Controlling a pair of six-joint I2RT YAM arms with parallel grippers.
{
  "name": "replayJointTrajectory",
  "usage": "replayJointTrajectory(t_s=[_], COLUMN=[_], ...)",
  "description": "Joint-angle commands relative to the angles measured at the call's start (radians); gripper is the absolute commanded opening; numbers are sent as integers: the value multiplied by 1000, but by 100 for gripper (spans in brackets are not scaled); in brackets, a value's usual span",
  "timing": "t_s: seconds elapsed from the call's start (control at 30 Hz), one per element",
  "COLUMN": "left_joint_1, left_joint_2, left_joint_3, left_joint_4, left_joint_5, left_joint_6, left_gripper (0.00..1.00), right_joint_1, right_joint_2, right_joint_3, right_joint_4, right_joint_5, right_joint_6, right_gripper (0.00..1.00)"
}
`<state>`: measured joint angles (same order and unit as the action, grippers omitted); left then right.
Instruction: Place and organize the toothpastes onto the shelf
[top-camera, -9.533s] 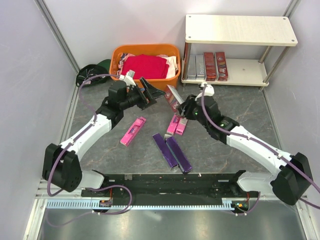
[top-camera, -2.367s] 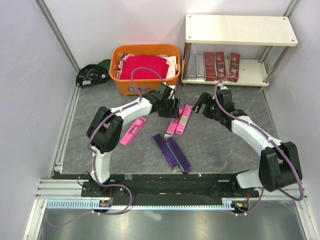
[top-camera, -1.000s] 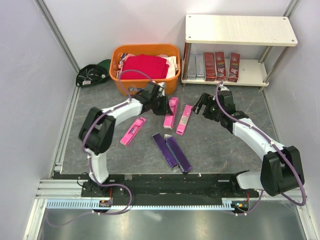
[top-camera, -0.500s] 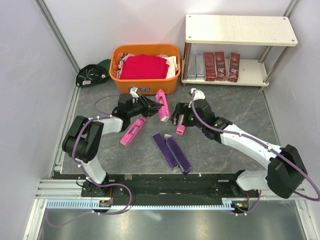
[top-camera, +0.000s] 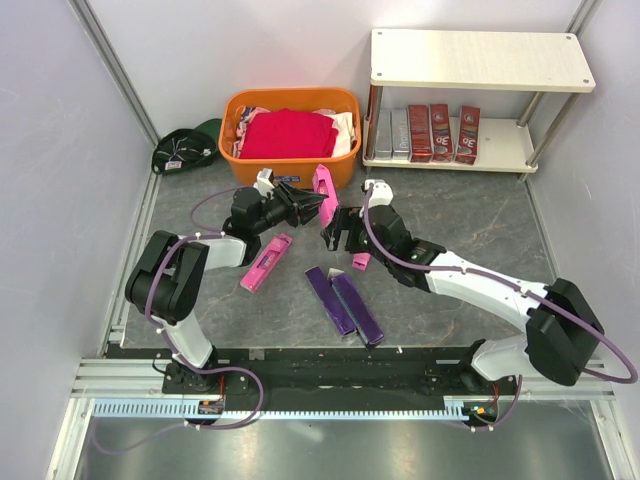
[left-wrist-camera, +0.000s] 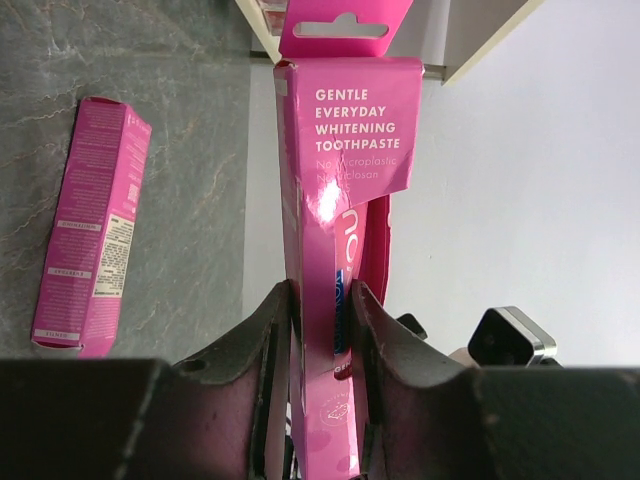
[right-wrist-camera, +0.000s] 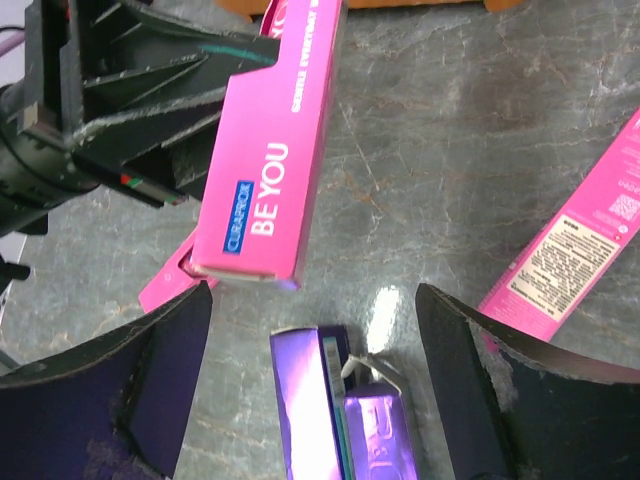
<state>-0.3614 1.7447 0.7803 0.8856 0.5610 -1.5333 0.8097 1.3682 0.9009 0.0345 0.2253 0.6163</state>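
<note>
Risky bit imo: the left tool (left-wrist-camera: 318, 300) was clamped on the pink toothpaste (left-wrist-camera: 335, 170) with most of the long box sticking out past it, so a sloppy handoff could've twisted it loose onto the worktop (top-camera: 460, 225). The right tool (top-camera: 338, 230) sat wide open just beside the box, gripping nothing. The box hung in the air, well apart from the shelf (top-camera: 505, 150)
</note>
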Motion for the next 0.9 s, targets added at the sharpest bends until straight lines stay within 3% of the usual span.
replayJointTrajectory(t_s=[0.0,0.27,0.5,0.63,0.7,0.73,0.87], left_joint_1=[1,-1,-1,4,7,7,13], left_joint_2=[6,6,1,-4,-14,-17,-43], left_joint_3=[16,14,11,8,7,5,2], left_joint_4=[87,85,84,81,73,66,7], left_joint_5=[30,42,40,40,39,40,34], left_joint_6=[-41,-41,-37,-27,-15,1,50], left_gripper=[14,14,16,22,30,42,67], right_joint_1=[3,3,2,0,-1,-4,-23], right_joint_2=[29,72,86,77,72,68,58], right_joint_3=[49,90,116,115,112,110,109], right_joint_4=[97,133,131,116,114,111,107], right_joint_5=[49,55,52,39,36,32,6], right_joint_6=[7,-3,-1,-1,-1,2,10], right_gripper=[88,75,43,36,33,33,28])
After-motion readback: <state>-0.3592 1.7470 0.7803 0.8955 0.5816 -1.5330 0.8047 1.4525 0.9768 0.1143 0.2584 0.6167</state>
